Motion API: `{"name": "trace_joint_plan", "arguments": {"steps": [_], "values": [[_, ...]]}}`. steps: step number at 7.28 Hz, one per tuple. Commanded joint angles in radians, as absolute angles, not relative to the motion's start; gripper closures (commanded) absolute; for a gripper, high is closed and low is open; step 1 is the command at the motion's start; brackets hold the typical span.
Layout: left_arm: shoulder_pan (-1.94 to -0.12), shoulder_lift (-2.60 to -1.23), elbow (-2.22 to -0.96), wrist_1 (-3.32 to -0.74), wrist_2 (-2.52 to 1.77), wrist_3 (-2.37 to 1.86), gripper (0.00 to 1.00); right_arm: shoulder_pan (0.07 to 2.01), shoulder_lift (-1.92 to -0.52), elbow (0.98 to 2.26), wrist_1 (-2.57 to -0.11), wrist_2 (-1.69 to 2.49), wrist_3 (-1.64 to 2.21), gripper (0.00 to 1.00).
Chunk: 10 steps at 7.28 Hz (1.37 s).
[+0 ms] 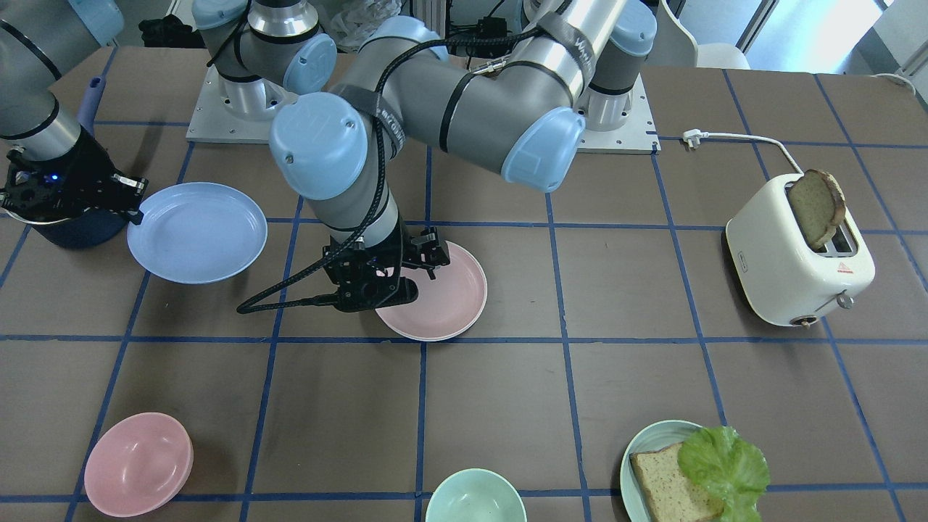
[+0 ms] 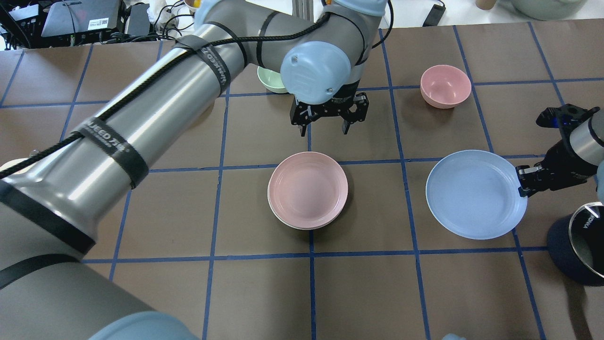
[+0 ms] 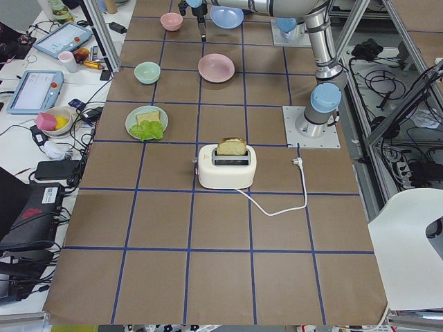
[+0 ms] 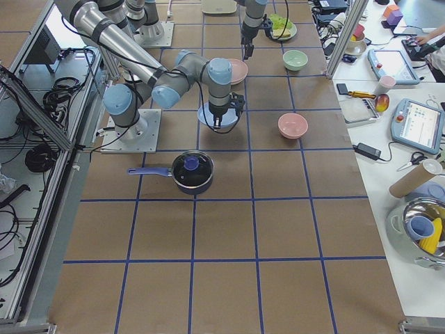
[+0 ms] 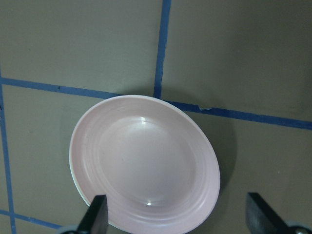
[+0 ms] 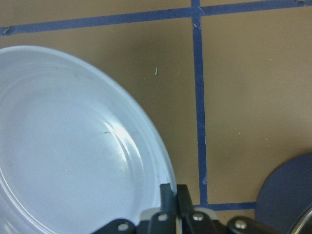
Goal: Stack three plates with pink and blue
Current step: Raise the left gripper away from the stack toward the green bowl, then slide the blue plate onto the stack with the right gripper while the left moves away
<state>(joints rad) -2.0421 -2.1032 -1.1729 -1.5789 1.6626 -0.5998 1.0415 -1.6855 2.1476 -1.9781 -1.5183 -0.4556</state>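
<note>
Stack so far: pink plate (image 2: 307,190) sits on cream plate (image 2: 279,219), slightly off-centre (cream rim shows on 1 side only).
Blue plate: blue plate (image 2: 474,193) well apart from the stack, toward the robot's right; it is clear of the table.
Right gripper: right gripper (image 2: 524,182) pinched closed on the blue plate's rim, edge grip only.
Left gripper: left gripper (image 2: 323,128) spread wide, holding nothing, hanging near the stack's far side.
Risk 1: a thin rim pinch may let the plate pivot or slip in transit.
Risk 2: the left arm may block the path to the stack.
Risk 3: saucepan (image 2: 578,250) sits close by the right wrist; a swing could clip it.
Surface: brown table (image 2: 264,293) with blue tape grid.
Room: pink bowl (image 2: 445,86), toaster (image 1: 797,261), benches with tablets alongside.
</note>
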Motion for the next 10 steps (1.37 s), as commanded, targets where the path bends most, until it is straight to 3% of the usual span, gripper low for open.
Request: {"name": "trace_joint_plan", "arguments": {"steps": [1,5,10], "values": [[-1.982,-1.999,-1.181,-1.598,1.664,-0.487,0.00,1.090,-1.751,2.163,-1.953,-1.460,-0.387,1.00],[-1.847,-1.864,-1.190,-1.690,1.666,-0.220,0.00,1.336,-1.714,2.148,-1.945,-1.456,-0.058,1.00],[-1.702,-1.764,-1.192,-1.750,1.655,-0.045,0.00,1.661,-1.485,1.928,-1.997,-1.457,0.367,1.00]]}}
